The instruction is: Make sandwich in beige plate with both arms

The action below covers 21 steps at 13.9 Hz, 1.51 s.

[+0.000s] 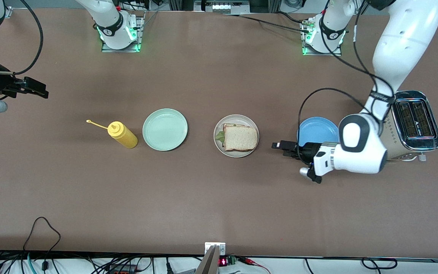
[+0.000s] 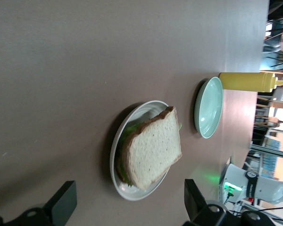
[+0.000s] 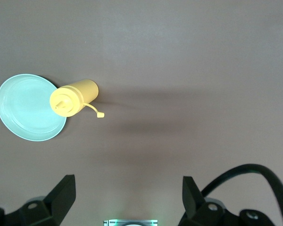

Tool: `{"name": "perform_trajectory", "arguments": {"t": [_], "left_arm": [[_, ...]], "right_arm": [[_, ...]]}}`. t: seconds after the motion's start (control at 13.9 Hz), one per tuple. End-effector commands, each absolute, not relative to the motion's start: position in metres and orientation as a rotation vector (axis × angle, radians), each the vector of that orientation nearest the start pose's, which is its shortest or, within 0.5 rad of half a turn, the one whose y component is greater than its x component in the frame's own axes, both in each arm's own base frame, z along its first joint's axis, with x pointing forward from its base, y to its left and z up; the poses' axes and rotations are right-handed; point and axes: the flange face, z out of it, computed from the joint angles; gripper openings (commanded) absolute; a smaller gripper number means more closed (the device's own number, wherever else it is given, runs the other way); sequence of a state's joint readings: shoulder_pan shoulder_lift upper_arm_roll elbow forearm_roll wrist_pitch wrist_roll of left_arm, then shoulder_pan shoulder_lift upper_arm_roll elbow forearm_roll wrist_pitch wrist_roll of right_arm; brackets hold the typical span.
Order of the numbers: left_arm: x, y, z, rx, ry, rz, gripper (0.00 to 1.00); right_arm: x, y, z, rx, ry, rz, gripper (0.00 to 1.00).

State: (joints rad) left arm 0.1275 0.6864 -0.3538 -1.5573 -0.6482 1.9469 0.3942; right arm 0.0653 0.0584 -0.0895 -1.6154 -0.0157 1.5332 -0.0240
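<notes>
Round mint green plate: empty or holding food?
Empty. The round mint green plate shows a bare inner surface in front and both wrist views; the toast-and-lettuce sandwich lies on the round beige plate.

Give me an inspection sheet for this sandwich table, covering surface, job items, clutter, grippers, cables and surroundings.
Surface: brown matte table, no spills seen.
Job's things: sandwich of two pale toast slices with green lettuce sits on the round beige plate.
Clutter: empty mint green plate; yellow squeeze bottle beside it, toward the right arm's end; blue plate and silver toaster toward the left arm's end.
Grippers: left gripper open, empty, low beside the beige plate; right gripper open, empty, waiting at its table end.
Cables: black cable loops over the blue plate.
Surroundings: loose wires along the table's near edge.
</notes>
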Motion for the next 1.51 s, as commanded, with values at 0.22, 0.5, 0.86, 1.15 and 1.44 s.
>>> {"name": "perform_trajectory", "arguments": {"t": [0.22,0.5,0.86,1.15,1.44], "left_arm": [[0.655,-0.136,0.362,2.631,-0.310,-0.201,1.00],[0.655,-0.120,0.408,2.882,-0.319,-0.112,1.00],[0.647,-0.052,0.501,3.067,-0.232,0.022,1.00],[0.610,0.000,0.574,3.128,-0.068,0.049,1.00],[0.571,0.015,0.614,3.131,0.010,0.003,1.00]], "right_arm": [[0.558,-0.016,0.571,-3.146,0.002,0.218,1.00],[0.565,-0.016,0.570,-3.150,0.011,0.162,1.00],[0.571,-0.015,0.570,-3.154,0.008,0.109,1.00],[0.572,-0.013,0.571,-3.155,0.003,0.095,1.00],[0.572,-0.011,0.572,-3.156,-0.028,0.090,1.00]]}}
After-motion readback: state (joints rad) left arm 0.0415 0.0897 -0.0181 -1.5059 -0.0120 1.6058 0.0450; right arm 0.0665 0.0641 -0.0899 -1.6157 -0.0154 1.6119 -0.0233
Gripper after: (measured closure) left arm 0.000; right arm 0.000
